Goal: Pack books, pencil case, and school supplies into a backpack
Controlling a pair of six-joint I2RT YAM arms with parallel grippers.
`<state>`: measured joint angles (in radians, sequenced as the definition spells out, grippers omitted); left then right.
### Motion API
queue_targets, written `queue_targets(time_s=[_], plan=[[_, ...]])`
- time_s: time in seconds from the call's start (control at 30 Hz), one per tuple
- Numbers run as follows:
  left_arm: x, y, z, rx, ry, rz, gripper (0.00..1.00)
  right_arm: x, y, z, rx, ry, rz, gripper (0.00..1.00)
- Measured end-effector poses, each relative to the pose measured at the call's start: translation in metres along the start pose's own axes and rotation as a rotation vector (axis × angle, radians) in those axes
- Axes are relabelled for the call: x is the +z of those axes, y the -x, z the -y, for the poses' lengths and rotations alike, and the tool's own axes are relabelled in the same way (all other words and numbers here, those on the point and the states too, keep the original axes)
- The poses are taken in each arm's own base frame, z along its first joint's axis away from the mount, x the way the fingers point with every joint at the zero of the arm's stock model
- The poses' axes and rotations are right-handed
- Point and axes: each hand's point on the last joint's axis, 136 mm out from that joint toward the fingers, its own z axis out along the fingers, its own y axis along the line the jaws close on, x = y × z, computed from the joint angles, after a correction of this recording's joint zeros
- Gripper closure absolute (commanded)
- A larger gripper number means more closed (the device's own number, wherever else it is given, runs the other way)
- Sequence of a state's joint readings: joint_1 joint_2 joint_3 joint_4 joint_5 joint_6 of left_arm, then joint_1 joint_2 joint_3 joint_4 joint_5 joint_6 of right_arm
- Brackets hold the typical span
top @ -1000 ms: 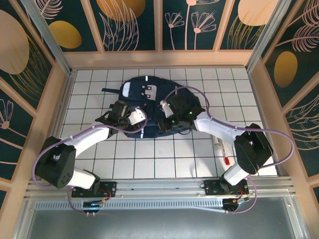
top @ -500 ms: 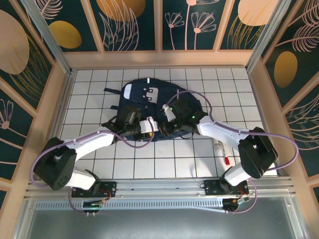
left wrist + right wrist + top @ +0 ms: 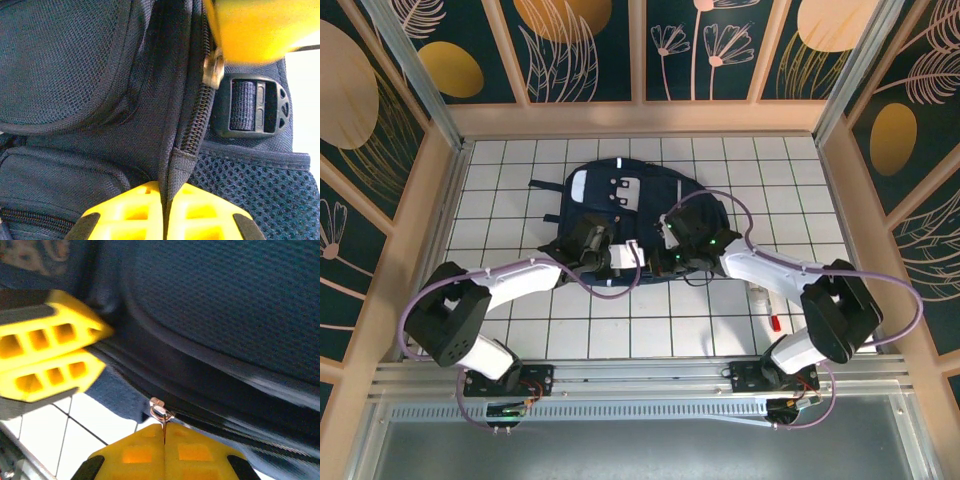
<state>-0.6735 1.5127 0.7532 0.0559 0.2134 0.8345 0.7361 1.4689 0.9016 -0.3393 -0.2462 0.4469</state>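
Observation:
The navy backpack (image 3: 620, 200) lies flat on the tiled table. At its near edge my left gripper (image 3: 632, 256) is shut on the fabric tab (image 3: 175, 165) at the end of the zipper (image 3: 197, 120). Right beside it my right gripper (image 3: 668, 262) is shut on the metal zipper pull (image 3: 161, 412). In the right wrist view the left gripper's yellow fingers (image 3: 50, 340) sit close at the left. The school supplies, a whitish stick (image 3: 757, 290) and a red pen (image 3: 773, 322), lie on the tiles to the right. The books and pencil case are out of view.
A black strap buckle (image 3: 255, 107) sits just beside the zipper. Black straps (image 3: 542, 187) trail off the backpack's left side. Peach walls (image 3: 440, 200) close in the table on three sides, and a metal rail (image 3: 640, 375) runs along the near edge.
My left gripper has slid right along the backpack's near edge and closed on the fabric tab. The right gripper has come slightly nearer, still shut on the pull.

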Motion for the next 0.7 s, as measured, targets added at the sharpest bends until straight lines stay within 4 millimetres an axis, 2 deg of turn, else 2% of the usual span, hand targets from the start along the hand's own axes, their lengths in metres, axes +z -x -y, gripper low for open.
queue_targets(time_s=[0.27, 0.4, 0.53, 0.63, 0.67, 0.7], plan=[[-0.020, -0.006, 0.002, 0.053, 0.060, -0.003, 1.00, -0.019, -0.013, 0.065, 0.054, -0.295, 0.021, 1.00], [-0.029, -0.007, 0.004, 0.073, 0.073, 0.018, 1.00, -0.027, -0.008, 0.083, 0.069, -0.345, 0.047, 1.00], [-0.042, -0.020, -0.013, 0.011, 0.083, 0.047, 1.00, -0.038, 0.004, 0.071, 0.018, -0.279, 0.097, 1.00], [-0.055, -0.042, -0.036, -0.047, 0.140, 0.028, 1.00, -0.047, 0.011, 0.044, -0.080, -0.190, 0.145, 1.00], [-0.058, -0.048, -0.041, -0.061, 0.154, 0.016, 1.00, -0.048, 0.010, 0.029, -0.147, -0.167, 0.158, 1.00], [-0.059, -0.056, -0.045, -0.078, 0.162, 0.000, 0.87, -0.047, 0.004, 0.011, -0.222, -0.141, 0.160, 1.00]])
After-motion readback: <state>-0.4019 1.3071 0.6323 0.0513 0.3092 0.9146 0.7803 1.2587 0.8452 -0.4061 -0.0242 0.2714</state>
